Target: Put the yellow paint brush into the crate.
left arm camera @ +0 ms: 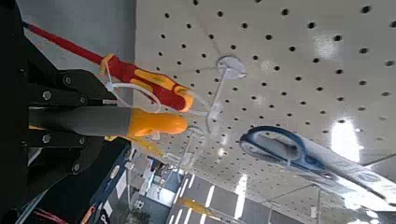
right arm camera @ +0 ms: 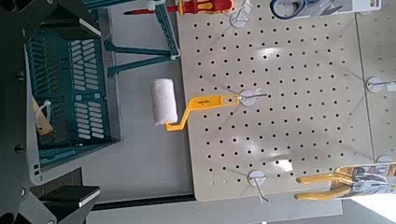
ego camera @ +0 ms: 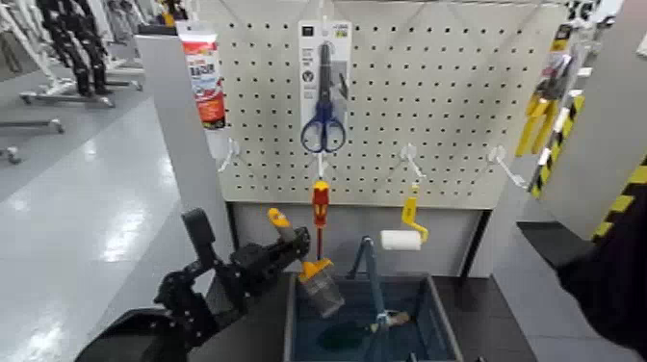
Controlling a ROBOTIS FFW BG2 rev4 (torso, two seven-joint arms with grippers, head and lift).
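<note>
Grey floor (ego camera: 91, 183) shines beside the white perforated pegboard (ego camera: 375, 106).

Paint brush (ego camera: 322, 289) partly behind left jaws, scissors (right arm camera: 289, 13) cropped in right wrist view

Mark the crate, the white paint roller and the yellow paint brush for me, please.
Crate (ego camera: 444, 323): head view, on its right rim.
White paint roller (right arm camera: 163, 102): right wrist view, on its cylinder.
Yellow paint brush (ego camera: 325, 296): head view, on its bristles.

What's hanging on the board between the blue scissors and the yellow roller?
In the head view, a red-and-yellow screwdriver hangs between the scissors and the roller.
</note>
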